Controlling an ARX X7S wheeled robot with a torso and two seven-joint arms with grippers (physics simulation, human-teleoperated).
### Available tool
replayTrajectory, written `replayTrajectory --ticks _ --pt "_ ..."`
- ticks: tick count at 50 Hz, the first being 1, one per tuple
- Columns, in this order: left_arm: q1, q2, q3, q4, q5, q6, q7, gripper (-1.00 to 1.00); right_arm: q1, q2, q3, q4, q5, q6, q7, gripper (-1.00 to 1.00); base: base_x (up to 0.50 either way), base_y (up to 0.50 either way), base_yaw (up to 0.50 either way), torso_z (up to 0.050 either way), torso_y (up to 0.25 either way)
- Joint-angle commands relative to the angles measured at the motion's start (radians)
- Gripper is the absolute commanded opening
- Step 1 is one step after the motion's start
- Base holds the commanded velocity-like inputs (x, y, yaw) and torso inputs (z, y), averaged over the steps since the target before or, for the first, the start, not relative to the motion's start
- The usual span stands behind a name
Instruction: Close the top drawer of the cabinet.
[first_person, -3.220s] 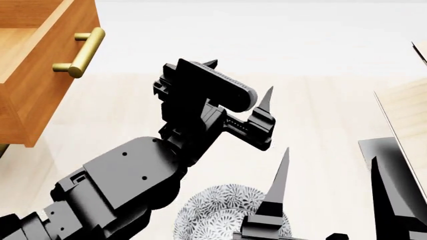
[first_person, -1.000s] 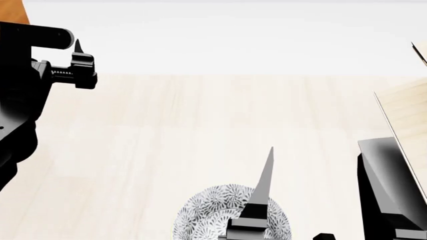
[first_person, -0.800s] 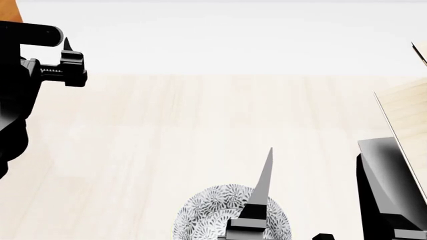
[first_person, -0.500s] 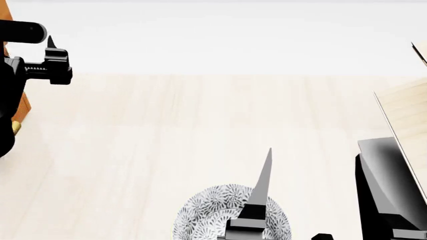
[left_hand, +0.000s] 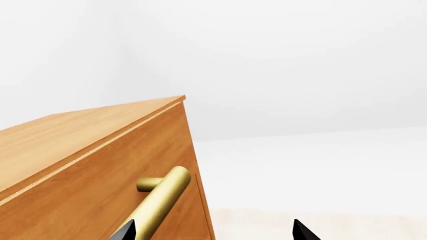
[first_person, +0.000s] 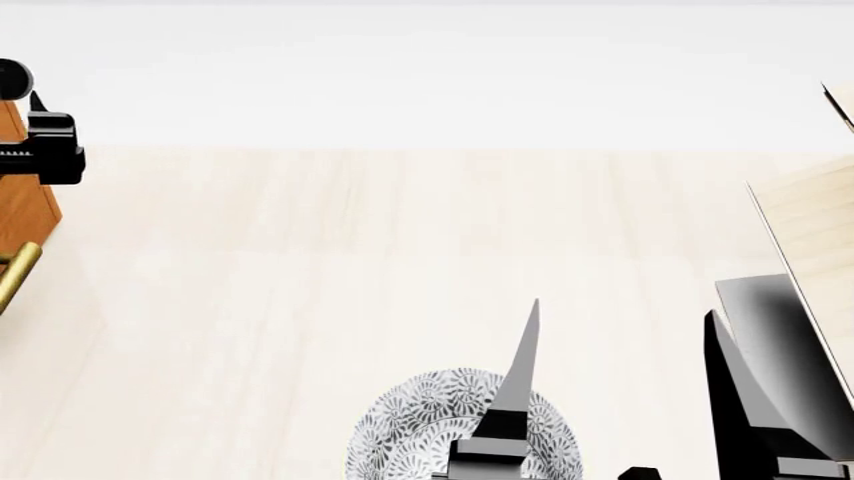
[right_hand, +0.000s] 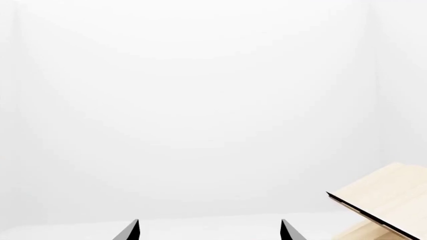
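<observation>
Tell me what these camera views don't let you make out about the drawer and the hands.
- Top drawer: left wrist view's edge cuts it off, so how far shut is unclear.
- Left hand: mostly beyond the head view's left edge.
- Brass handle: contact with left fingertip unclear.
- Right hand: only fingers show.
</observation>
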Motion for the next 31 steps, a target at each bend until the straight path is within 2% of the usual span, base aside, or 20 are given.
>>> replayTrajectory --ticks 1,17,31 --pt "0.006 -0.058 -0.010 0.025 -0.012 -0.015 -0.036 1.00 0.000 0.006 -0.007 0.007 0.004 -0.007 0.007 1.00 0.00 0.00 0.00 0.000 0.000" --pt "0.003 -0.149 -0.012 0.125 -0.012 -0.034 -0.089 1.00 0.003 0.014 -0.023 0.014 0.004 -0.013 0.016 1.00 0.00 0.00 0.00 0.000 0.001" --pt "0.001 -0.158 -0.013 0.130 -0.005 -0.038 -0.093 1.00 0.006 0.020 -0.034 0.018 0.005 -0.016 0.024 1.00 0.00 0.00 0.00 0.000 0.001"
